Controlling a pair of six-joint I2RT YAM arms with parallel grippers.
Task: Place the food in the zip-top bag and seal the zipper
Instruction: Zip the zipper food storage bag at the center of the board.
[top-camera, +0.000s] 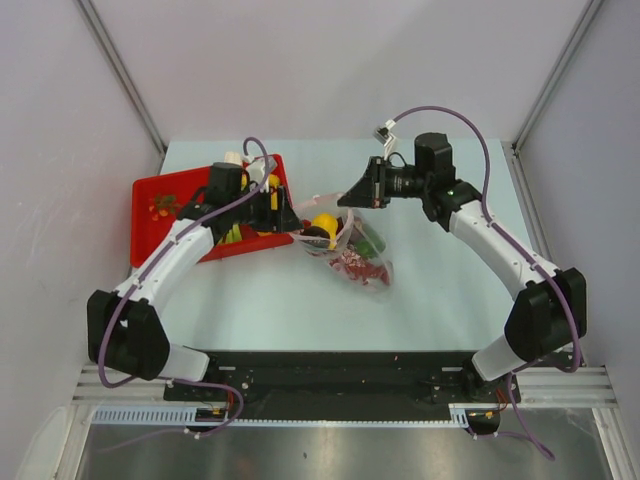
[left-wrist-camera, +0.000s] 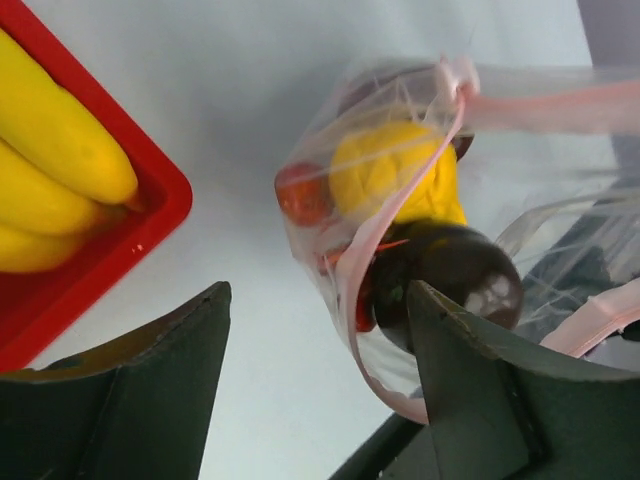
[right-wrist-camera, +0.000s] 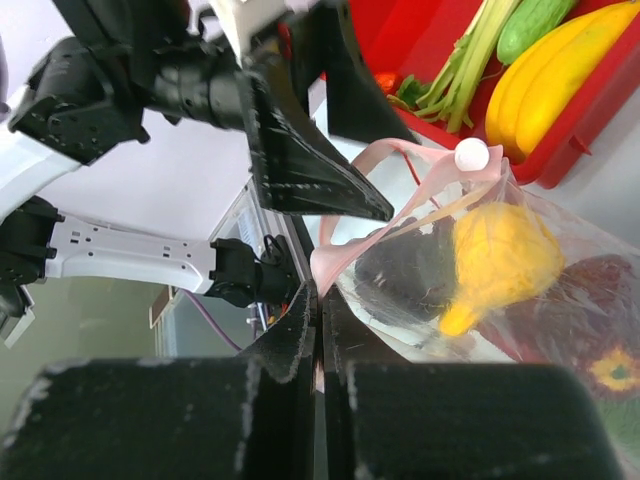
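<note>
Pale tabletop (top-camera: 440, 270), walled in by grey panels, carries the work. On it a crinkly clear plastic zip-top bag (top-camera: 350, 252) is slumped, just to the right of the left gripper (left-wrist-camera: 320, 298) and just below the right gripper (right-wrist-camera: 318, 312). Its thin pinkish-red zipper strip (right-wrist-camera: 332, 262) is unsealed, and one lip is pinched between the right gripper's closed fingers, by which the mouth is lifted.

A lumpy yellow toy pear (right-wrist-camera: 500, 255) and a glossy dark maroon round fruit (left-wrist-camera: 455, 275) are seen through the film close to the mouth, the fruit just beyond the left gripper's right finger. A red toy lobster (top-camera: 360, 268) and a green bell pepper (top-camera: 372, 238) lie deeper in. The left gripper's fingers are spread apart and nothing is held.

To that gripper's left, yellow toy bananas (left-wrist-camera: 60, 160) and a white-green leek (right-wrist-camera: 470, 60) lie in a red plastic tray (left-wrist-camera: 150, 210).

Several failures are judged likely. The strip is gripped by a narrow edge and could be pulled free. If the mouth sags, the maroon fruit could roll out. The film could be snagged by the open left fingers. The long bananas and leek might jam the mouth and prevent sealing.
</note>
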